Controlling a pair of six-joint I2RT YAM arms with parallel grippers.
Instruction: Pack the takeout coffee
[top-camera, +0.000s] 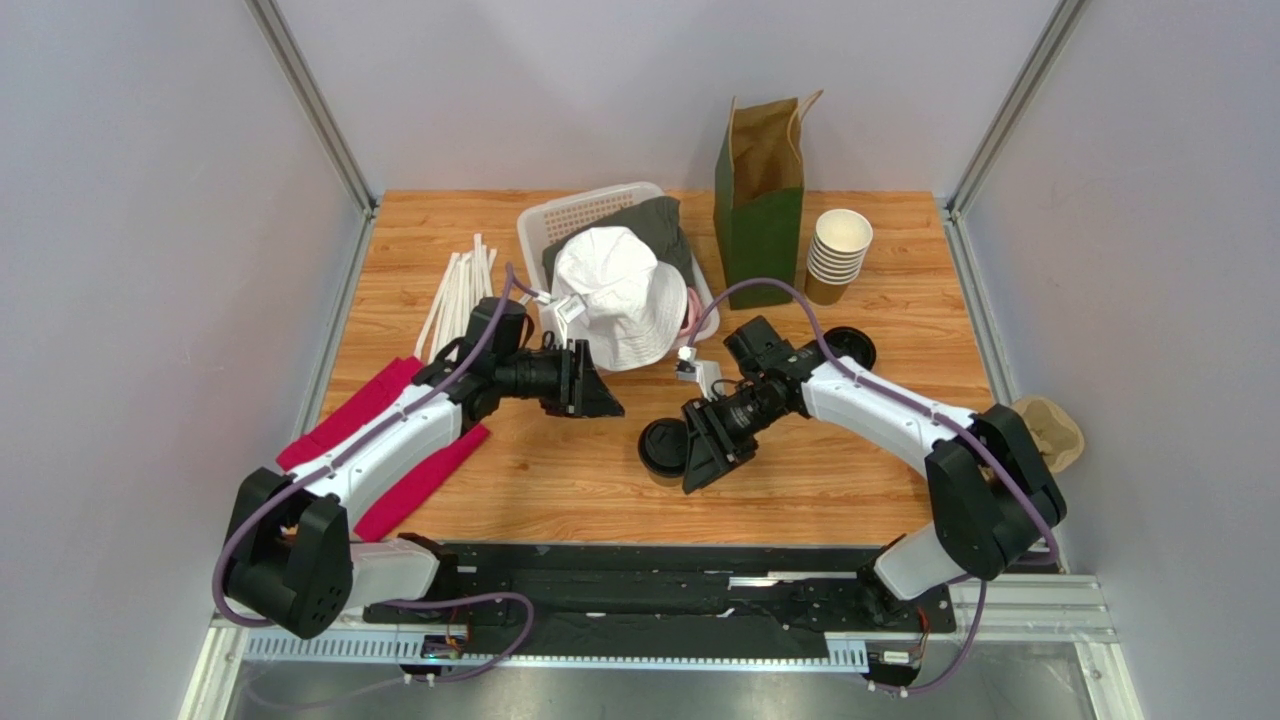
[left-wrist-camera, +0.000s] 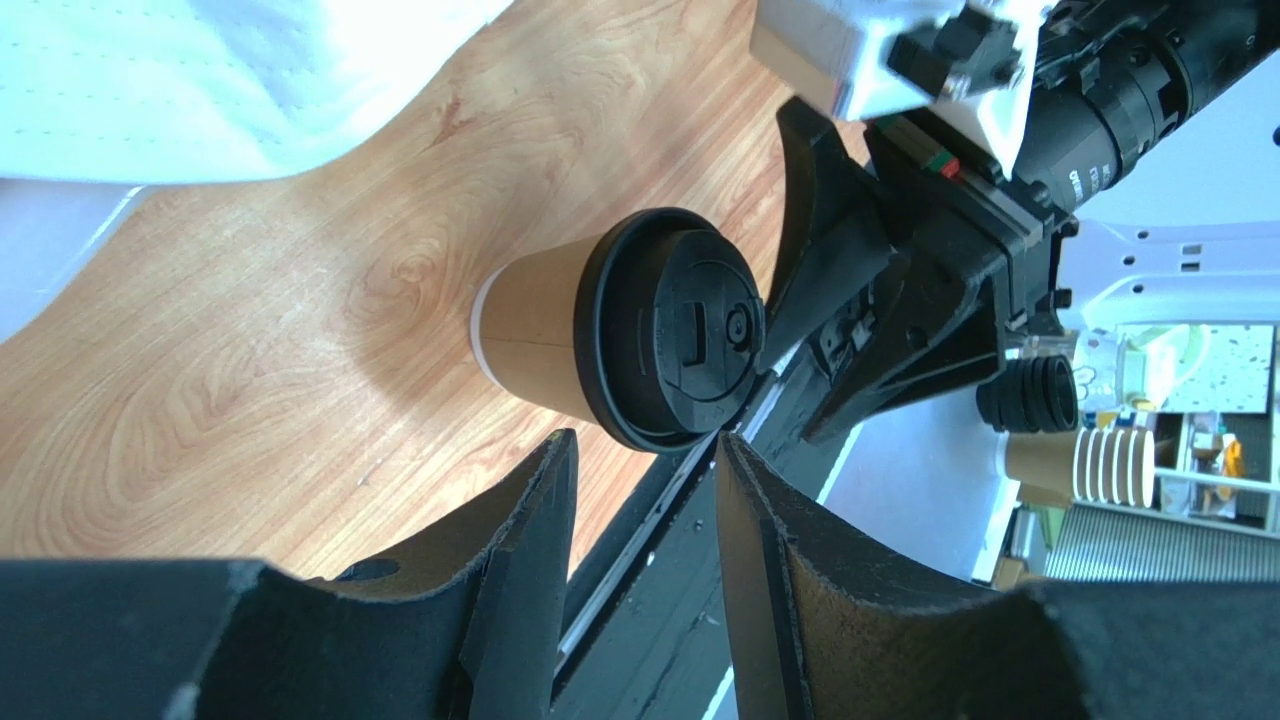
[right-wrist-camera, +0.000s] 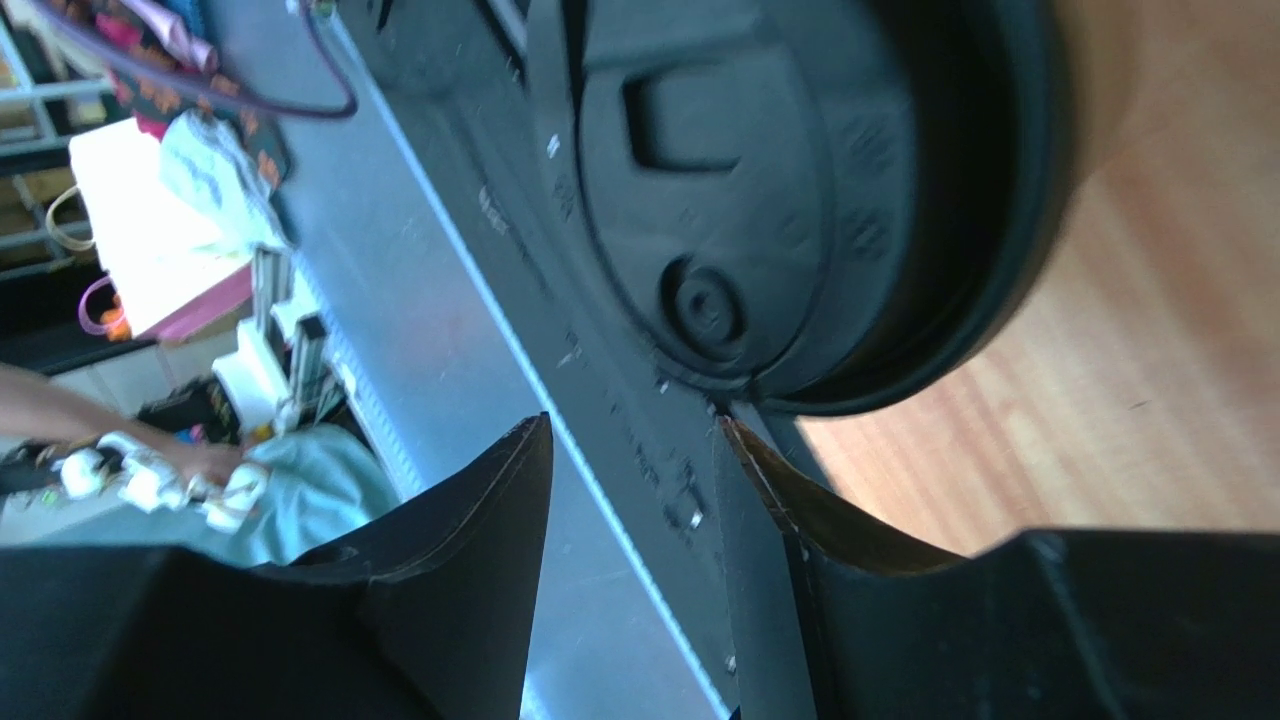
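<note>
Upright on the worktop (top-camera: 571, 488), about midway between its left and right edges and nearer the near edge than the far one: the takeout coffee (top-camera: 663, 447). Long axis vertical, base down on the wood, black lid (left-wrist-camera: 676, 330) on top and facing straight up. Brown wall visible below the lid in the left wrist view.

Just right of the takeout coffee, the right gripper (top-camera: 694, 455), aimed leftward and toward the near edge, with fingers (right-wrist-camera: 466, 540) partly apart and nothing between them. Lid rim beyond the fingertips, right at the tip of one finger. Touching or just short of it: impossible to tell from the blurred wrist view.

To the left of the takeout coffee and a little toward the far edge, the left gripper (top-camera: 609, 398), pointed rightward at it. Here too fingers partly apart, gripping nothing, tips short of the brown wall and apart from it in the top view.

Farther back, by the middle of the far edge, a white hat (top-camera: 616, 293) lying over a white basket (top-camera: 579, 210). Beside that, a green paper bag (top-camera: 759, 210) standing upright, then a stack of lidless cups (top-camera: 839, 248).
</note>
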